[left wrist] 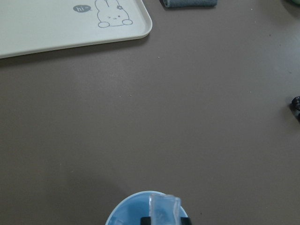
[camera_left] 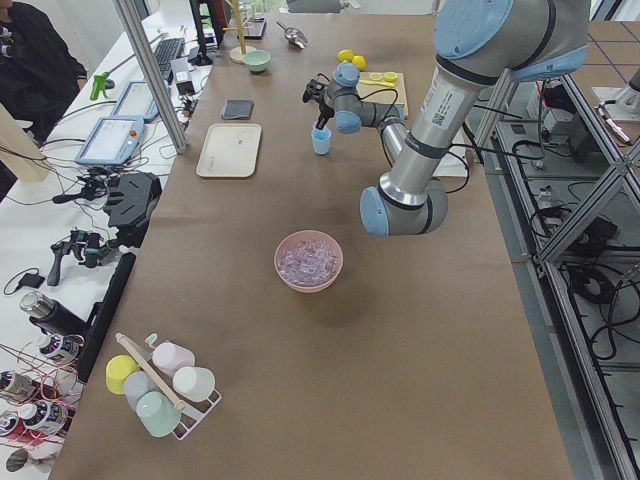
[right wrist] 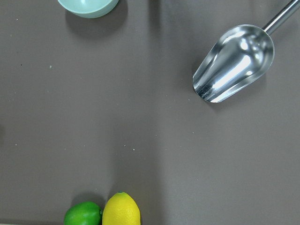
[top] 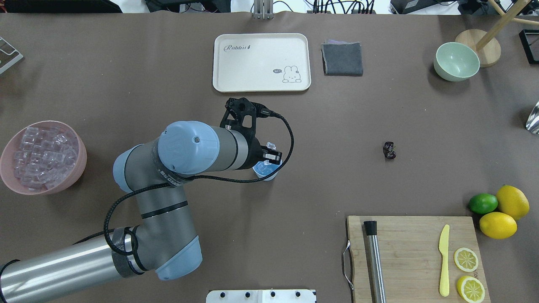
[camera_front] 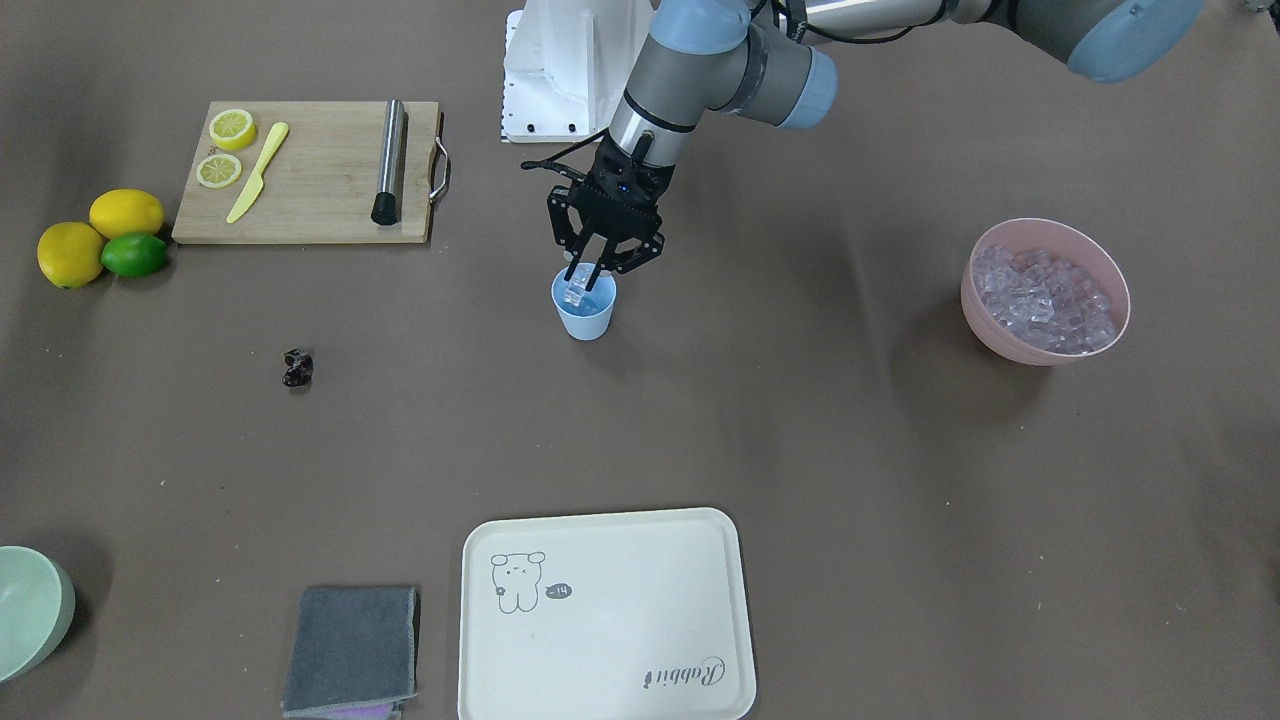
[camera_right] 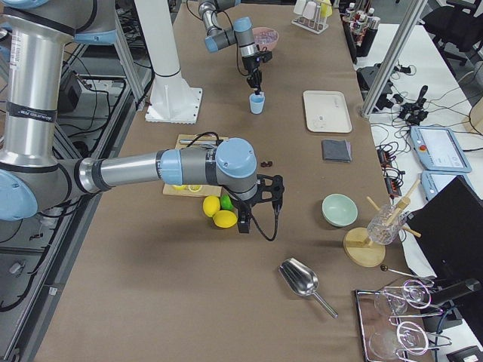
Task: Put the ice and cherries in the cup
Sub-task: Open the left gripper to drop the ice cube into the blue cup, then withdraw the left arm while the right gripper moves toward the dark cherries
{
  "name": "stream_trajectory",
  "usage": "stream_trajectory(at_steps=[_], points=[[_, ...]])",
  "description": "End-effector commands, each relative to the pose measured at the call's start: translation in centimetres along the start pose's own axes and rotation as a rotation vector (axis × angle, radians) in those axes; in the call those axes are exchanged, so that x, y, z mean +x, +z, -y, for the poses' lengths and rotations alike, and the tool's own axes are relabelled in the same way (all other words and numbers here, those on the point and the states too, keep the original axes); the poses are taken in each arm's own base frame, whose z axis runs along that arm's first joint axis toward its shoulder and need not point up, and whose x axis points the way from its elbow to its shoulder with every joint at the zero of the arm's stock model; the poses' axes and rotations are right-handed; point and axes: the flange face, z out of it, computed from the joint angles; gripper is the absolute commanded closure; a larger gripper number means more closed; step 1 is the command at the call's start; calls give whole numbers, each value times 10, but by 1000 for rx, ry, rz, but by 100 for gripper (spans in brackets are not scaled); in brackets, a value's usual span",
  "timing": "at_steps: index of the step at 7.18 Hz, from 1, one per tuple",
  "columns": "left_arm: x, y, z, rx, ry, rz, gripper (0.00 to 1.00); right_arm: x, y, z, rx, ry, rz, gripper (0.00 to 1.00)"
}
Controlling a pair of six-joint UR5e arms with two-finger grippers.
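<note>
Overhead, left arm (top: 185, 153) hides most of cup (camera_front: 585, 312). Right gripper (camera_right: 243, 220) is open. Bowl (camera_front: 1010, 345) of ice (camera_front: 1045, 300) sits well aside from left gripper (camera_front: 592, 270), which is clamped on an ice cube (camera_front: 577, 288) at cup mouth. Cherries (camera_front: 298, 367) well apart, opposite side.

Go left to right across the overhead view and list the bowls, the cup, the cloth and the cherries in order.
pink bowl holding ice → cup → grey cloth → cherries → pale green bowl
</note>
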Motion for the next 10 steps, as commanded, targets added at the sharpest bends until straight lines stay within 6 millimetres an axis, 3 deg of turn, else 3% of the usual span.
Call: stream_trajectory(at_steps=[1,2,3,5,6,8,9,10], points=[[-3,2,-4,-8,7,6,30,-1,1,1,-4,-1,3,0],[-6,1,-6,-5,7,8,2,-1,1,1,-4,-1,4,0],[-9,-4,-2,2,6,6,2,-1,1,1,-3,-2,4,0],[-43,-22,24,31,29,36,2,-14,6,9,-14,-34,5,0],[-67,-35,41,12,62,131,2,-38,4,30,-4,-78,5,0],[-84,-123,75,-13,57,296,2,-109,37,66,-63,-93,19,0],[-112,-151,86,31,33,323,2,-152,51,78,-87,-137,35,0],[-157,-169,99,62,1,390,2,-197,69,88,-99,-178,46,0]])
